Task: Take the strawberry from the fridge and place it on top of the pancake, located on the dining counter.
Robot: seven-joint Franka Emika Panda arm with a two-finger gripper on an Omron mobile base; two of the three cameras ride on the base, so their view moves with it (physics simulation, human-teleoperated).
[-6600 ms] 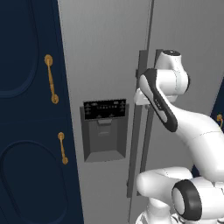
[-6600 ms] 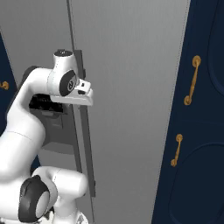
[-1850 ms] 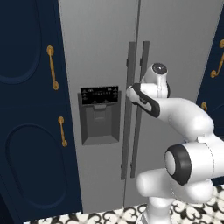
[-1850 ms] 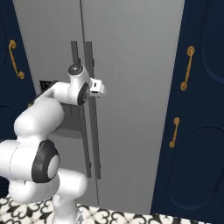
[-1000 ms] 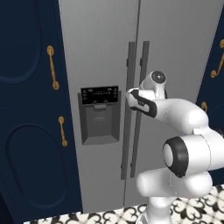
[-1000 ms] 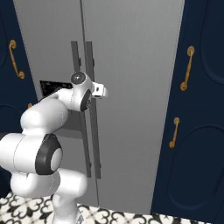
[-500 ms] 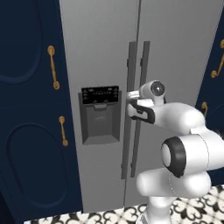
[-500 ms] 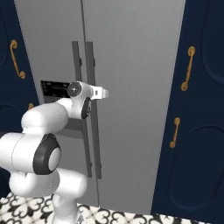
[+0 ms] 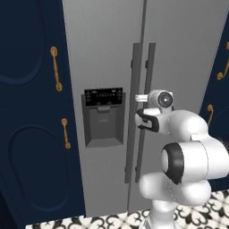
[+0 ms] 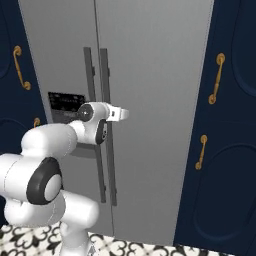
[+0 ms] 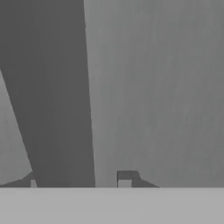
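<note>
Grey steel fronts the fridge [image 9: 103,67], and both of its doors stand shut, so the task is at its very first stage. The tool [image 11: 78,177] is at the right-hand door's long dark handle [image 11: 52,96], which passes between the two dark fingertips [image 11: 124,177] in the hand view; the jaws stand partly apart around the bar, and whether they already press on it cannot be told. In the right base view the hand [image 10: 117,114] reaches across the pair of vertical handles [image 10: 105,75] at about mid-height, just right of the dark dispenser panel [image 10: 65,106].

With the doors closed, the strawberry cannot be located; by the task wording it should lie inside the fridge.

Judged outstanding: secure the handle, swing the door open, find and pick the berry, travel to the dining counter, and set it on the pancake.
</note>
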